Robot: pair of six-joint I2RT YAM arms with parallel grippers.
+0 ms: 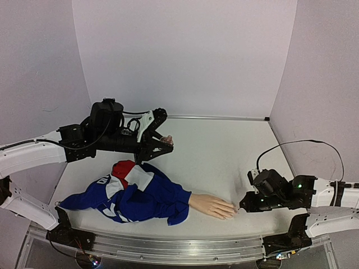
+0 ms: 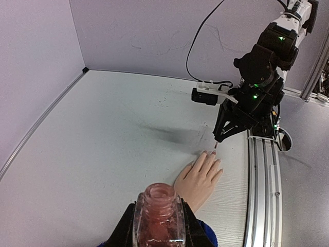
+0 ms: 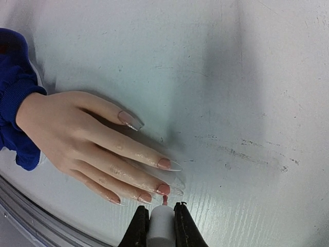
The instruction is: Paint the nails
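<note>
Lying flat on the white table (image 1: pixel 224 151), at about 5 o'clock in the top view, is the beige mannequin hand (image 1: pixel 212 206). Its fingers point to 3 o'clock, and a blue sleeve (image 1: pixel 146 199) covers its arm. The nails (image 3: pixel 164 163) are long and pointy, see-through at the tips and pinkish lower down. The right gripper (image 3: pixel 160 218) is squeezed tight on a white brush handle (image 3: pixel 161 231) at 6 o'clock in its own view. The little pink brush tip (image 3: pixel 165 199) touches one nail near the middle of the hand. Over at 10 o'clock in the top view, the left gripper (image 1: pixel 164 143) is pinching a small glass polish bottle (image 2: pixel 158 206). That bottle has no cap on, and it has pink polish inside.
</note>
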